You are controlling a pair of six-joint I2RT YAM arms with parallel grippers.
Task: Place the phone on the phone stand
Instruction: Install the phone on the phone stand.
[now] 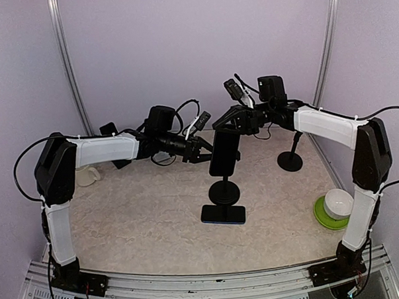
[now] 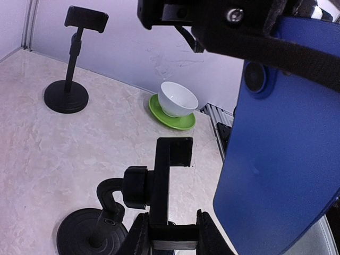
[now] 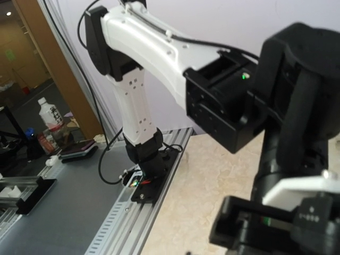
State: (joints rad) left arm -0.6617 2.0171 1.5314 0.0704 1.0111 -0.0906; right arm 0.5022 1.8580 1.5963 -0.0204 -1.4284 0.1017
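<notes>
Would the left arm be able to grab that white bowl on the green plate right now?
Probably not. The left gripper is clamped on the phone stand, and the white bowl sits far off by the right arm base, past the held phone.

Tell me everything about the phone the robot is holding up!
The phone is a flat slab with a smooth blue back and a round camera lens near the top. It hangs upright, a little tilted, in the air. The right gripper pinches its top end. It is beside the stand, not in it yet.
</notes>
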